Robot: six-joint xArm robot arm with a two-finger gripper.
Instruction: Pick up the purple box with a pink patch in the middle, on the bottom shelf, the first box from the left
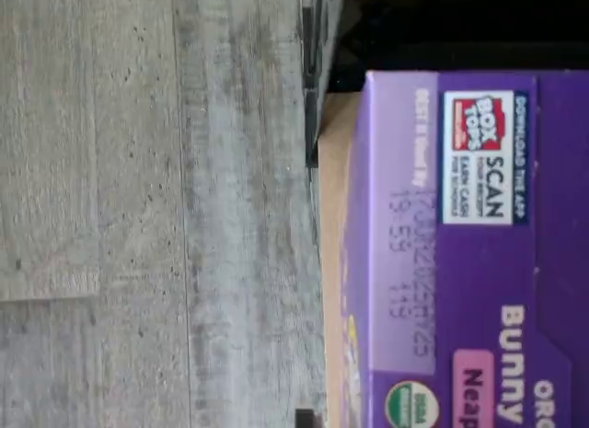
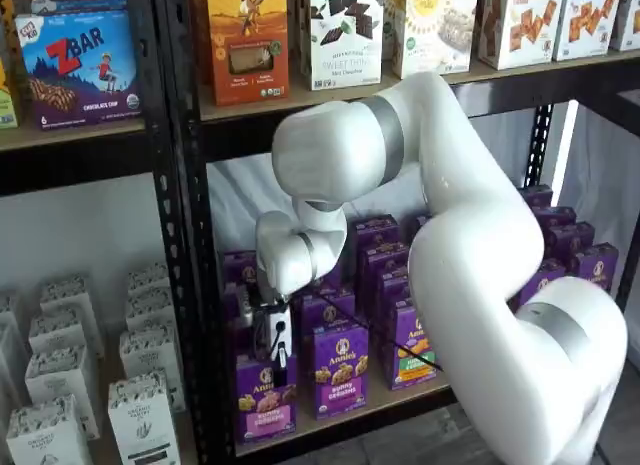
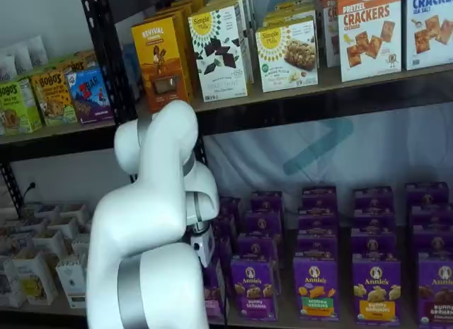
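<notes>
Purple Annie's carton with the pink label band stands upright at the left end of the tan wooden bottom shelf, front facing out so its label reads. I hang my white-bodied, black-fingered pincer close by its front, since that face is free while neighbouring purple cartons crowd its side. My fingers are partly apart. The wrist view shows the carton's top panel close below.
</notes>
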